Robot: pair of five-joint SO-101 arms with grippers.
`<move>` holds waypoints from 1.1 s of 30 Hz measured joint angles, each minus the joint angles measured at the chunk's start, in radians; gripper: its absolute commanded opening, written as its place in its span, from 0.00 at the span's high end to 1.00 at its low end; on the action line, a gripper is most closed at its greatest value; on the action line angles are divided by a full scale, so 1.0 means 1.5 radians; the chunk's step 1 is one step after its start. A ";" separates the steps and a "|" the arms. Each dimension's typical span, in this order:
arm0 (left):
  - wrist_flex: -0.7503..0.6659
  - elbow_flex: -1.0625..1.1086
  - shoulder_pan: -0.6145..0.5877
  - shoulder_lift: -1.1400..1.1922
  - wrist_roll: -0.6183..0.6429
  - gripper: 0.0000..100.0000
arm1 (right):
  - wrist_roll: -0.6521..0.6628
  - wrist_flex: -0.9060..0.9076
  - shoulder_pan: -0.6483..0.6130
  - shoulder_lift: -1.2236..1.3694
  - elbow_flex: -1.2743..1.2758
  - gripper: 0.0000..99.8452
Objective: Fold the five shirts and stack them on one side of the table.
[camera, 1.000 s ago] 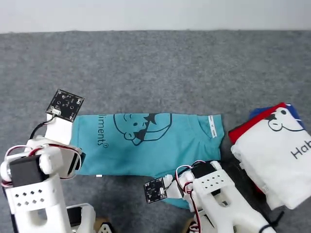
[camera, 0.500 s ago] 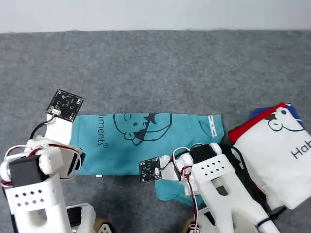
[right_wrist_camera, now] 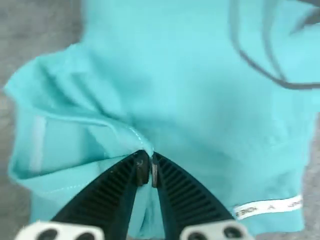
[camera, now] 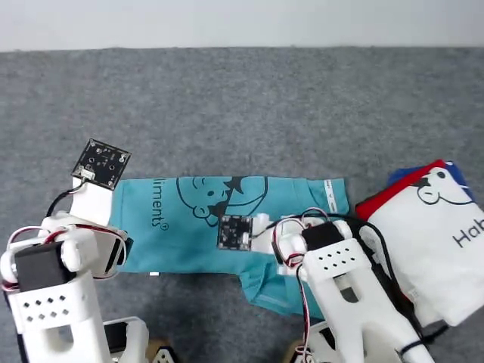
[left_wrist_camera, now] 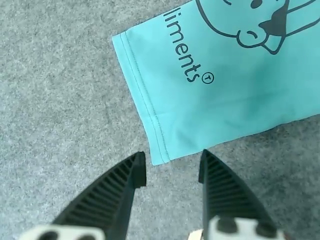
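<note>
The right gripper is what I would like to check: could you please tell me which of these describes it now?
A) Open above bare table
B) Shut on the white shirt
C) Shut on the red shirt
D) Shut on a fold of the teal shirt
D: in the right wrist view the right gripper has its jaws pressed together on a pinched-up fold of the teal shirt.
</note>
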 measured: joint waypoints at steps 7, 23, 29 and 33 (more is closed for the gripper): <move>-0.008 0.024 0.000 0.000 0.000 0.82 | -0.043 -0.070 0.003 0.000 0.000 0.99; -0.016 0.033 0.000 0.000 0.000 0.82 | -0.087 -0.266 0.034 0.095 0.000 0.99; -0.016 0.033 0.000 0.000 0.000 0.82 | -0.092 -0.278 0.033 0.146 -0.032 0.99; -0.016 0.033 0.000 0.000 0.000 0.82 | -0.118 -0.285 0.033 0.206 -0.073 0.99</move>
